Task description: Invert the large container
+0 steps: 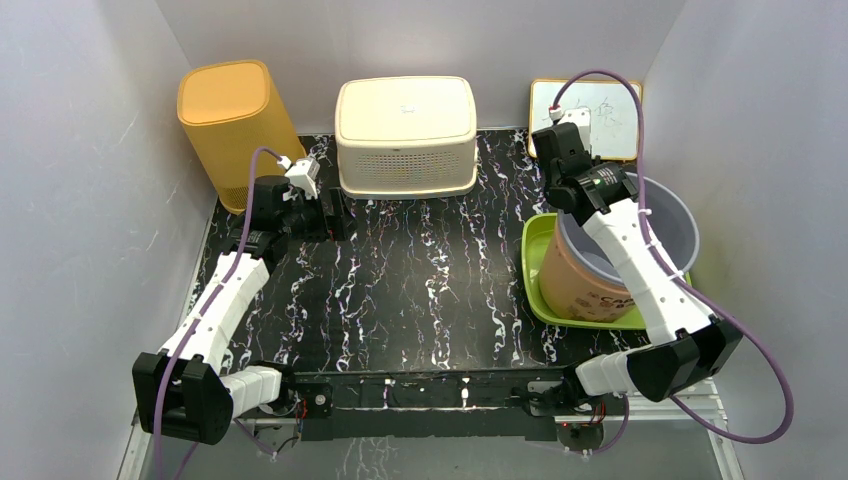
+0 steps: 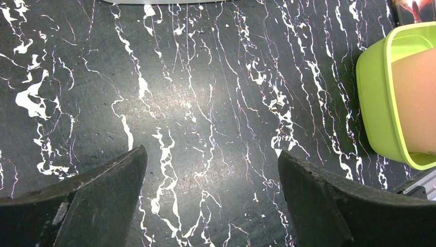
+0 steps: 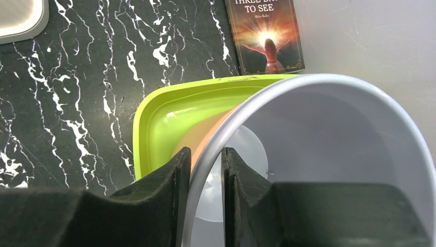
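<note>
The large container [image 1: 672,232] is a bucket with an orange outside and a grey inside. It stands mouth up in a lime green tray [image 1: 535,262] at the right of the table. My right gripper [image 1: 570,208] reaches down over its back-left rim. In the right wrist view the right gripper [image 3: 205,154] is open a little and straddles the grey rim of the container [image 3: 329,134], with a gap beside the inner finger. My left gripper [image 1: 340,215] hovers over the left back of the table. In its own view the left gripper [image 2: 212,159] is wide open over bare marble.
A tall yellow bin [image 1: 228,115] stands at the back left and a cream lidded basket [image 1: 405,130] at the back centre. A small whiteboard [image 1: 600,110] leans at the back right. A book [image 3: 265,33] lies behind the green tray [image 3: 154,113].
</note>
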